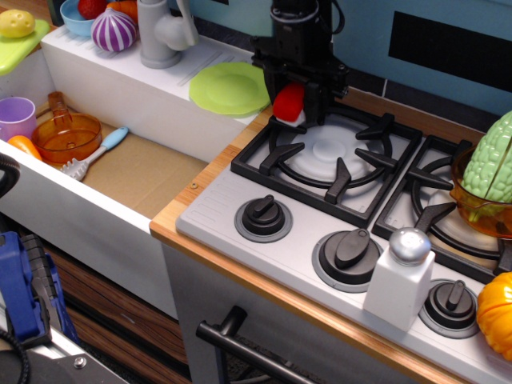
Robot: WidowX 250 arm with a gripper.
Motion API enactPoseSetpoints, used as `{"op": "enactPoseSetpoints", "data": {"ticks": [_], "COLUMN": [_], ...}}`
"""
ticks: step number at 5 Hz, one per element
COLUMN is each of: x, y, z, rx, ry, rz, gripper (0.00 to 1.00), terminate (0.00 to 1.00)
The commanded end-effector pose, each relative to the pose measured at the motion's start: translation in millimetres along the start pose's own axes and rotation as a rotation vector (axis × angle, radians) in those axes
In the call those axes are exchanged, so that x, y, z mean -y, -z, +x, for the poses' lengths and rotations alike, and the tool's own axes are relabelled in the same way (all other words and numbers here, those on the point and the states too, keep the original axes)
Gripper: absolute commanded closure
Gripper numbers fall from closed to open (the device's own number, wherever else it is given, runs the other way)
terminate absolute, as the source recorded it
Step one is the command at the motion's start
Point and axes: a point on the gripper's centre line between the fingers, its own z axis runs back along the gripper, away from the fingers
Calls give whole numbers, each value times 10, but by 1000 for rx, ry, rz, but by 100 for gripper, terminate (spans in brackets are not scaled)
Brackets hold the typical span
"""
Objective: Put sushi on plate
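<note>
Observation.image: sushi [289,103] clamped between fingers [315,98].

Bright, even light; glare on the salt shaker's cap [410,245]; soft shadows; edges perhaps slightly soft.

I worked before a blue wall [448,32]. A wood-edged counter [240,272] held the stove [336,208]. The white sink [120,152] sat beside it.
</note>
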Motion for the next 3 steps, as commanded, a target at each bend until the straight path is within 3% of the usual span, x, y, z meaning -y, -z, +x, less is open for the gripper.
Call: {"op": "enactPoseSetpoints", "data": {"ticks": [1,3], "x": [-283,-695], "y": [-285,-180], "z": [129,279], "rx": [43,47], "ry": [58,63], "rz": [73,109], "gripper": [100,100], "terminate": [0,0]}}
